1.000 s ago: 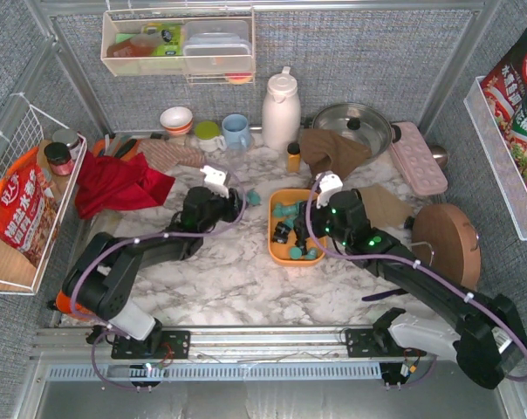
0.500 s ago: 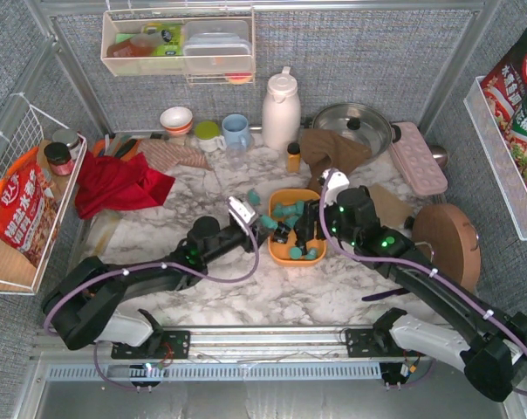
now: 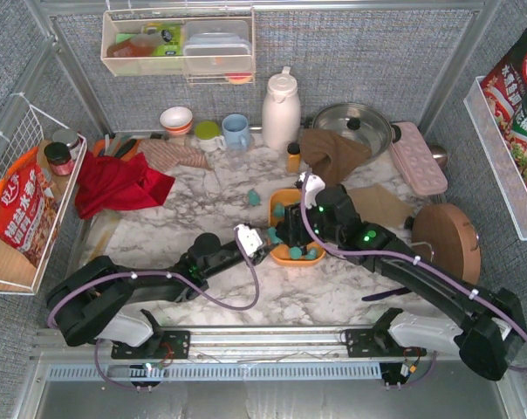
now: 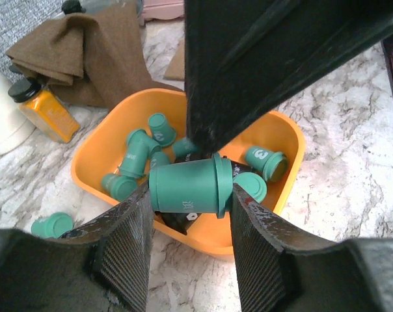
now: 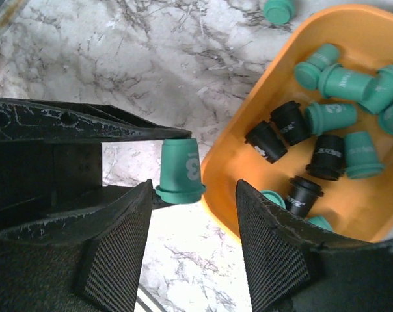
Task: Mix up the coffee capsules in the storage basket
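Note:
The orange storage basket (image 3: 284,258) sits mid-table and holds several teal and a few black coffee capsules (image 5: 330,117). My left gripper (image 3: 260,237) is at the basket's near-left rim, shut on a teal capsule (image 4: 183,187) marked 3, held sideways between its pads just outside and above the rim (image 4: 248,244). My right gripper (image 3: 290,229) hovers over the basket's left edge, open and empty (image 5: 195,195); the held capsule (image 5: 180,168) shows just beyond its fingers. One loose teal capsule (image 3: 254,197) lies on the marble left of the basket, near its back-left corner.
A small amber bottle (image 3: 293,157), a brown cloth (image 3: 333,148), a white thermos (image 3: 281,109) and a pot stand behind the basket. A pink tray (image 3: 418,157) and a round wooden board (image 3: 447,244) are at the right, a red cloth (image 3: 115,183) at the left.
My left gripper has swung from behind-left of the basket to its near-left rim, carrying a teal capsule. My right gripper has shifted left over the basket.

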You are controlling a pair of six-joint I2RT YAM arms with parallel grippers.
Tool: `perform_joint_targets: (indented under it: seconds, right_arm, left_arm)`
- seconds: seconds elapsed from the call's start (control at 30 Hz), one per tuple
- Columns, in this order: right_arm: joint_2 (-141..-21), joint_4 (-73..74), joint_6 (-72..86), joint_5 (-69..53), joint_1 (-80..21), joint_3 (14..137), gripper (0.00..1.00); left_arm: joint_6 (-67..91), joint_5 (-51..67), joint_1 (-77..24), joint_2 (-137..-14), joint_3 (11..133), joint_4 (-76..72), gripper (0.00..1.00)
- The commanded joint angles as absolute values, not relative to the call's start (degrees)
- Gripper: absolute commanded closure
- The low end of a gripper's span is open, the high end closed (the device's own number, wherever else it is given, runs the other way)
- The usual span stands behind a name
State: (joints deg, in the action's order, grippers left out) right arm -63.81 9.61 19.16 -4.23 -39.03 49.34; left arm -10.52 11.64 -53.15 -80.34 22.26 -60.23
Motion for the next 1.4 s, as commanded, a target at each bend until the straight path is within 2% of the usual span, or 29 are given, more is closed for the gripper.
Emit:
perform_joint_targets:
  seconds: [0.0, 0.23, 0.4, 0.5, 0.6, 0.67, 0.77, 0.87, 0.9, 0.93, 0.97, 1.17, 1.37]
  right_arm:
    - [-65.9, 6.9, 20.1, -5.8, -40.3, 50.3, 0.42]
    - [-69.8, 6.6, 19.7, -6.5, -41.5, 51.6, 0.43]
    - [-70.4, 6.4, 19.7, -7.2, -41.7, 52.0, 0.49]
    - [-70.4, 6.3, 19.6, -7.2, -41.7, 51.9, 0.58]
    - [-70.1, 6.4, 19.3, -7.0, -41.7, 51.9, 0.74]
    - [-69.8, 6.4, 19.3, -6.7, -41.7, 51.8, 0.78]
    - [-69.2, 6.4, 19.0, -5.3, -41.7, 51.3, 0.86]
    - [-68.4, 6.5, 18.8, -3.2, -41.7, 50.8, 0.90]
    - [-68.1, 6.5, 18.7, -2.5, -41.7, 50.5, 0.91]
    - [-67.8, 6.7, 18.5, -1.7, -41.7, 50.3, 0.91]
    - [-67.5, 7.2, 18.2, -0.6, -41.7, 50.0, 0.91]
    - [-68.0, 15.8, 13.8, 13.8, -41.7, 51.3, 0.91]
    - [-72.6, 19.6, 10.2, 25.4, -41.7, 49.2, 0.86]
  left_arm:
    - [-13.4, 13.2, -53.7, -80.6, 21.8, -66.4, 0.54]
    - [-13.7, 14.1, -54.3, -79.5, 21.6, -66.8, 0.54]
    - [-14.0, 14.2, -54.4, -78.9, 21.4, -66.8, 0.54]
    - [-13.9, 14.2, -54.5, -78.9, 21.5, -66.9, 0.54]
    - [-13.9, 13.7, -54.5, -78.9, 21.6, -66.9, 0.53]
    - [-13.5, 13.2, -54.5, -79.1, 21.7, -66.9, 0.49]
    - [-13.0, 11.5, -54.5, -79.3, 21.6, -66.9, 0.36]
    - [-12.8, 10.2, -54.5, -79.0, 21.2, -67.0, 0.31]
    - [-12.7, 9.9, -54.5, -78.9, 21.0, -67.1, 0.25]
    - [-12.7, 9.5, -54.5, -78.8, 20.8, -67.3, 0.07]
    - [-12.5, 9.2, -54.5, -78.6, 20.6, -67.5, 0.02]
    - [-10.2, 0.9, -54.5, -76.8, 19.0, -69.0, 0.01]
    - [-5.8, -15.1, -54.5, -77.2, 19.5, -67.7, 0.01]
